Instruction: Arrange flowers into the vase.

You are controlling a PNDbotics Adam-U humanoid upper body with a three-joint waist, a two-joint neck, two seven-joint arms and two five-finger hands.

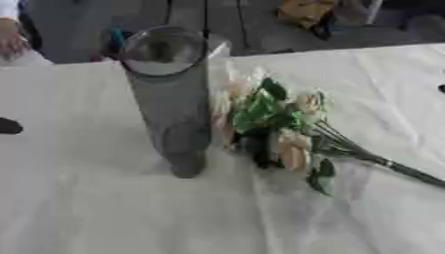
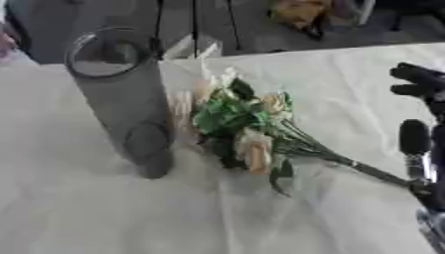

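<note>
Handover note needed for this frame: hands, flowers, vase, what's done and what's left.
Right hand: at the right edge, fingers relaxed, holding nothing.
Left hand: only a dark tip at the left edge; state unclear.
Tall clear glass vase: upright on the white cloth-covered table, empty.
Bunch of cream flowers with green leaves: lying beside the vase, stems pointing right.
Done: nothing. Left: pick up the bunch and stand it in the vase.

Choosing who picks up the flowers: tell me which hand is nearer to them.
Right. The right hand is at the table's right edge, beside the stem end of the flowers. The left hand barely shows at the far left, beyond the vase.
</note>
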